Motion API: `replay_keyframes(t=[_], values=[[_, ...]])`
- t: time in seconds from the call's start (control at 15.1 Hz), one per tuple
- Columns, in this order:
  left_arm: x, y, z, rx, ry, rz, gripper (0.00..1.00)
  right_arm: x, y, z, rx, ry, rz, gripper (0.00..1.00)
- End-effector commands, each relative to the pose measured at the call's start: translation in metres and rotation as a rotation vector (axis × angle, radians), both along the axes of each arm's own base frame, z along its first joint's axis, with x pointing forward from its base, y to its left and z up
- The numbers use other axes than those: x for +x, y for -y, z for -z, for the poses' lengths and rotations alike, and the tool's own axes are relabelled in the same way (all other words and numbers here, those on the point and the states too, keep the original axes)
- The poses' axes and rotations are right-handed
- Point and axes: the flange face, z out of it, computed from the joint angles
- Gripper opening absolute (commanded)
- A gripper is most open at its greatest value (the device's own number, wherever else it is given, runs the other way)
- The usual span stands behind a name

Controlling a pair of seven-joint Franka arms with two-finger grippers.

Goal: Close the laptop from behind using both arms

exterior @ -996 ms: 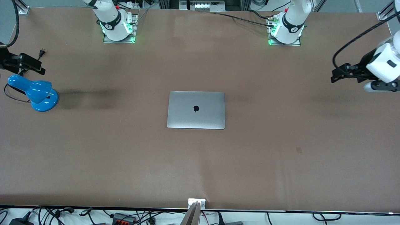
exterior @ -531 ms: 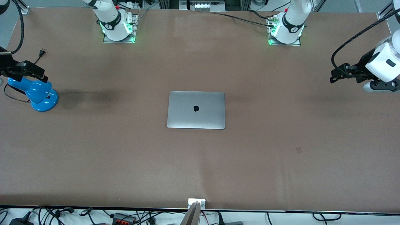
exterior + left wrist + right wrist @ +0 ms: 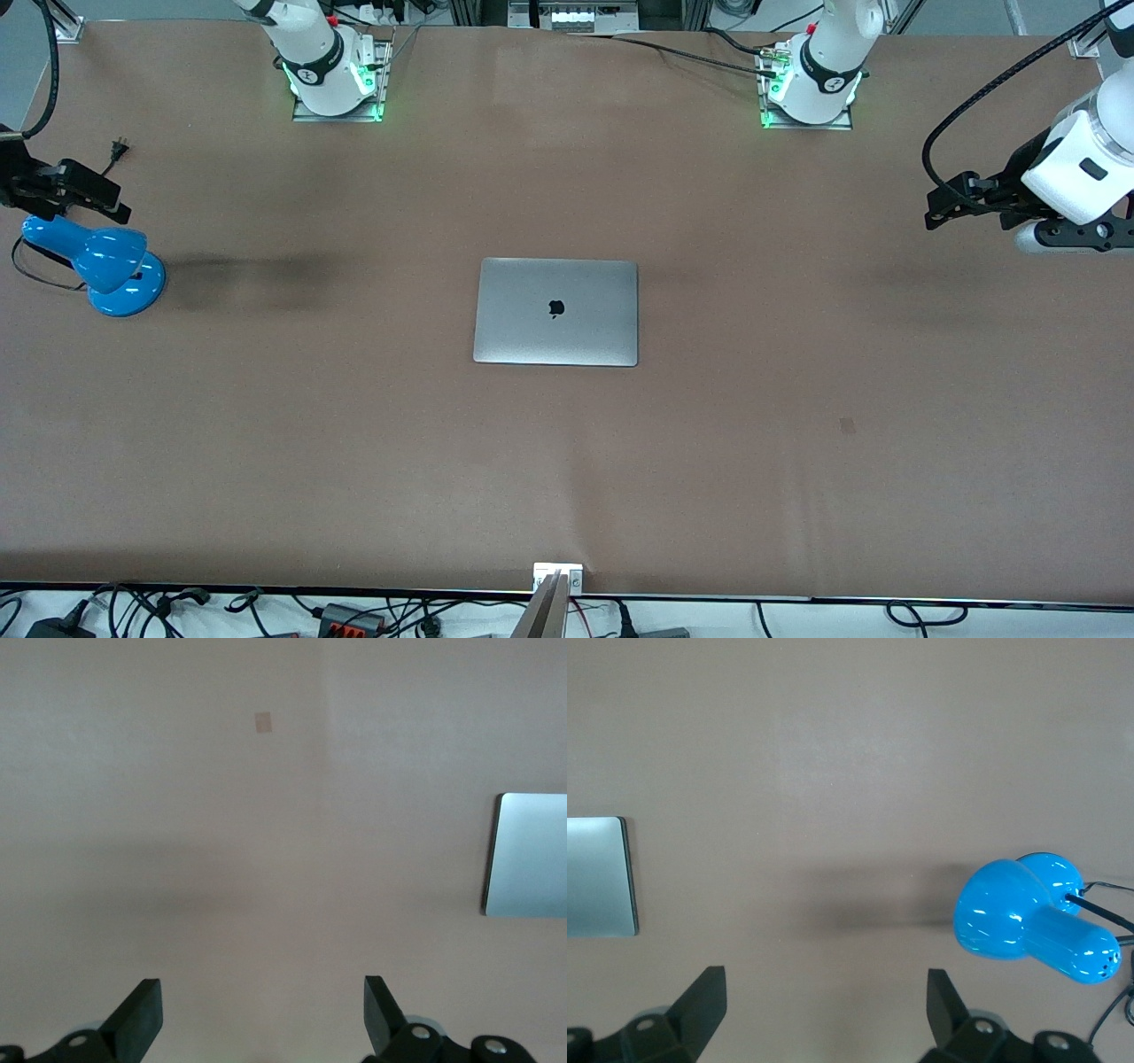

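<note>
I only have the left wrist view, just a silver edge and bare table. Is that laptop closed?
Observer: Yes, the laptop lies shut, apple logo up, mid-table.
Operator: Where's the right gripper?
Observer: The right gripper is open, over the blue desk lamp at the right arm's end of the table.
Operator: And my left gripper?
Observer: The left gripper is open over bare table at the left arm's end, holding nothing.
</note>
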Motion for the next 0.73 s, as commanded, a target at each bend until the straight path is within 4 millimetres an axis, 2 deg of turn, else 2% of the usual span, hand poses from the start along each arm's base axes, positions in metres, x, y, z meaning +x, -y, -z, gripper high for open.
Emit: replay_keyframes(t=[0.0,0.66], values=[[-0.0037,-0.001,-0.0061,-0.015,-0.009,-0.012,1.0,-0.0021,-0.003,-0.0044,0.011,0.0,0.011,1.0],[-0.0022,-0.0004,-0.0041,-0.016,-0.014,-0.011,1.0,-0.0023,-0.0027,-0.0042,0.008,-0.002,0.01,1.0]])
